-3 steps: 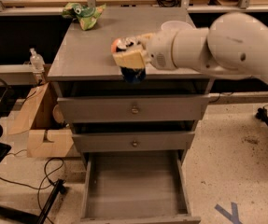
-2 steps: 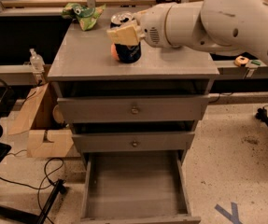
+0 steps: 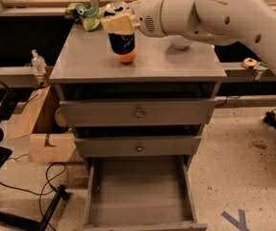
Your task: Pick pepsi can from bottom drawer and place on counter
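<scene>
My gripper reaches in from the right over the counter and is shut on the top of the pepsi can, a dark blue can held upright. The can hangs at the counter's back middle, right at the round orange, which shows under its lower edge. The can does not touch the counter. The bottom drawer is pulled open below, with a bare grey floor.
A green crumpled bag lies at the counter's back left corner. The two upper drawers are closed. A cardboard box and a small bottle are to the left. Cables and a black stand lie on the floor.
My gripper has carried the pepsi can further back and a little left over the counter, up to the orange. The bottom drawer stays open.
</scene>
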